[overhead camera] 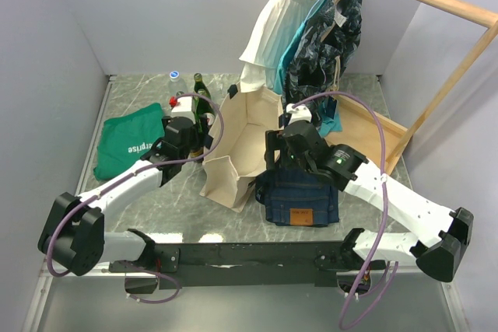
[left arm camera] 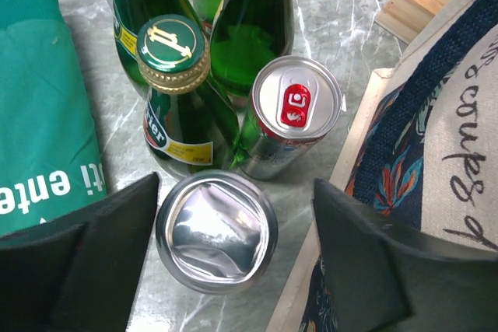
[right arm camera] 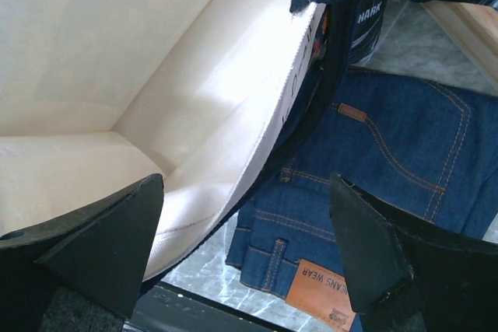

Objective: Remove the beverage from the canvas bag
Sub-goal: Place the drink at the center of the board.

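The left gripper is open, one black finger on each side of a silver can. The left finger is right at the can's edge and a gap shows on the other side. The can is outside the canvas bag, just beside its printed side, and whether it rests on the table cannot be told. Close behind it stand a can with a red tab and green bottles, with a green cloth to their left. The right gripper is also open, its fingers straddling the bag's side wall: one over the cream inside, the other over the folded jeans lying against the bag.
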